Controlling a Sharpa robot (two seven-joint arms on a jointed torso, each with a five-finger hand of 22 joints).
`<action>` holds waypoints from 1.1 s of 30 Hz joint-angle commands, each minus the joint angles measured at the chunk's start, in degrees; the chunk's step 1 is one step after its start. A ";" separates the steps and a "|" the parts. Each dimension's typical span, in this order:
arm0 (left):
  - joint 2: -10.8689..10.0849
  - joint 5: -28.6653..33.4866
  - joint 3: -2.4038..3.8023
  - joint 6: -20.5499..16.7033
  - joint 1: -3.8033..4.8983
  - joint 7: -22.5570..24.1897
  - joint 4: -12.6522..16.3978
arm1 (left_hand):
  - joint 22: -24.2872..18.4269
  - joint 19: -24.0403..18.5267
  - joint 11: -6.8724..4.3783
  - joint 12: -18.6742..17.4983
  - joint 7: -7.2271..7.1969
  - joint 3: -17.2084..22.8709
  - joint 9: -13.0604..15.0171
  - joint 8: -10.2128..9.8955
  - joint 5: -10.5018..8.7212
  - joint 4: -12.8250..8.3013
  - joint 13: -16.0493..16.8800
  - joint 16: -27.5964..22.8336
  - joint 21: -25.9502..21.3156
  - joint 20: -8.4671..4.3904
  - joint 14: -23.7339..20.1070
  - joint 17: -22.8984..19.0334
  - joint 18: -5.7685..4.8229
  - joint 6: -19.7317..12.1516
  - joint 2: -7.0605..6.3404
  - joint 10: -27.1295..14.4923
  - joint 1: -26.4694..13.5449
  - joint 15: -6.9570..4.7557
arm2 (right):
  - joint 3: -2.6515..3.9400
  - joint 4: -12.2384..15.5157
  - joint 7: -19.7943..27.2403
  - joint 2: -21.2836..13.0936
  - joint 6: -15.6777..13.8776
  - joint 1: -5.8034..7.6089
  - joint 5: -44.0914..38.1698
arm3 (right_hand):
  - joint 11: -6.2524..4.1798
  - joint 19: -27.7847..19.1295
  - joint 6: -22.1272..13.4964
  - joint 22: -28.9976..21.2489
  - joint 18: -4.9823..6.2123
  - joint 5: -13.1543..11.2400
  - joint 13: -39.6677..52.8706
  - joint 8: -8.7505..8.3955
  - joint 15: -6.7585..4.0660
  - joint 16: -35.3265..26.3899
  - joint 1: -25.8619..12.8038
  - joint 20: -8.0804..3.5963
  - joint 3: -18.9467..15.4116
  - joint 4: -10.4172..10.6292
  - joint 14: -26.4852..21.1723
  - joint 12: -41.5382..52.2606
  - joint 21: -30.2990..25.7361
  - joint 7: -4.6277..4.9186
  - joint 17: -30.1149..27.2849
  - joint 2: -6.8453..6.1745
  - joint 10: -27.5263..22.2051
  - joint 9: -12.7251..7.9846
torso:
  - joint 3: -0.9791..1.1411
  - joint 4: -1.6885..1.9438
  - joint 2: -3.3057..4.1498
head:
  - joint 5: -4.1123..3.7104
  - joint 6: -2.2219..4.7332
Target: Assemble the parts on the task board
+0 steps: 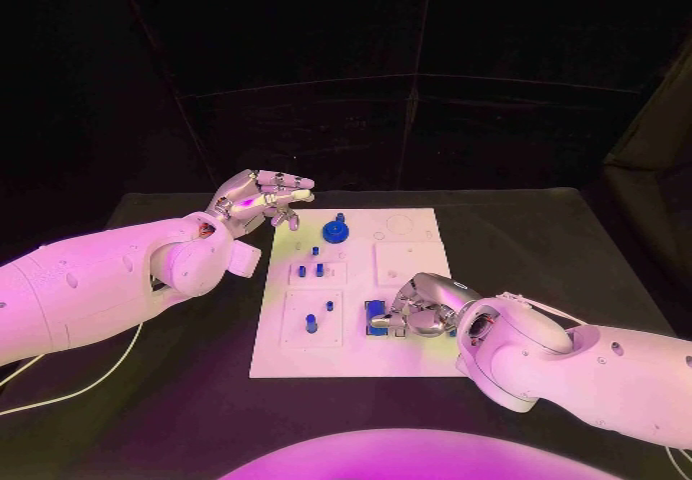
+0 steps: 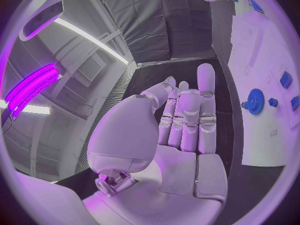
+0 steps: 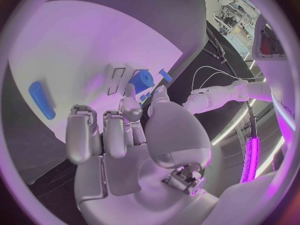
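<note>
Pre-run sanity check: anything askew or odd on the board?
Nothing stands out. The board lies flat on the table, the gear and pegs sit on it, and the right hand rests over a blue part.

The flat rectangular task board (image 1: 413, 225) is white, lying on a black surface (image 1: 173, 400). The round plastic gear (image 1: 336, 234) and small pegs (image 1: 310, 322) are blue. The right metal hand looks silver.

The right hand (image 1: 418, 308) is crowding the task board's (image 1: 418, 222) near right part, the left hand (image 1: 260, 200) is hovering off its far left corner, and the far right corner is lying open.
</note>
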 commanded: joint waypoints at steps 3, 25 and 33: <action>0.00 0.23 0.04 0.73 0.07 0.19 0.06 | -0.06 0.12 -0.07 0.18 0.35 -0.33 -0.07 0.09 0.15 0.06 0.08 0.17 -0.17 0.12 -0.46 -0.06 0.76 -0.10 -0.07 -0.33 -0.02 -0.07 | 0.02 -0.23 1.03 0.19 0.65 0.07 0.12 | -0.14 1.15 -0.10 2.90 -0.88 1.04 0.17 -0.27 -0.21 -0.12 4.08 -0.06 0.59 -1.45 3.42 0.17 0.28 0.07 0.84 1.13 0.28 0.20 | -0.02 0.04 0.00 | -0.09 0.01; -0.15 0.23 0.03 0.85 0.07 0.03 0.16 | -0.06 0.12 -0.07 0.18 0.35 -0.33 -0.07 0.09 0.15 0.06 0.08 0.17 -0.17 0.12 -0.46 -0.06 0.76 -0.10 -0.07 -0.33 -0.02 -0.07 | 0.02 -2.51 0.85 1.80 0.82 0.08 -0.47 | -0.05 1.12 -0.28 2.93 -0.88 2.36 0.35 -0.44 -0.15 -0.25 7.41 -0.02 0.16 -2.93 3.39 0.07 0.26 0.22 0.72 1.67 0.30 0.41 | -0.03 -0.04 0.04 | 0.01 -0.47; -0.31 0.23 0.03 0.84 0.07 0.07 0.19 | -0.06 0.12 -0.07 0.18 0.35 -0.33 -0.07 0.09 0.15 0.06 0.08 0.17 -0.17 0.12 -0.46 -0.06 0.76 -0.10 -0.07 -0.33 -0.02 -0.07 | 0.13 0.04 6.74 -2.76 -5.82 0.27 2.76 | 0.78 0.84 -2.96 2.43 -0.78 6.63 0.06 -2.70 0.49 -0.55 8.21 0.49 -0.82 -3.03 3.28 -0.65 -0.11 1.26 0.34 1.71 -0.30 -0.39 | 0.02 -0.12 -0.05 | -0.52 -0.38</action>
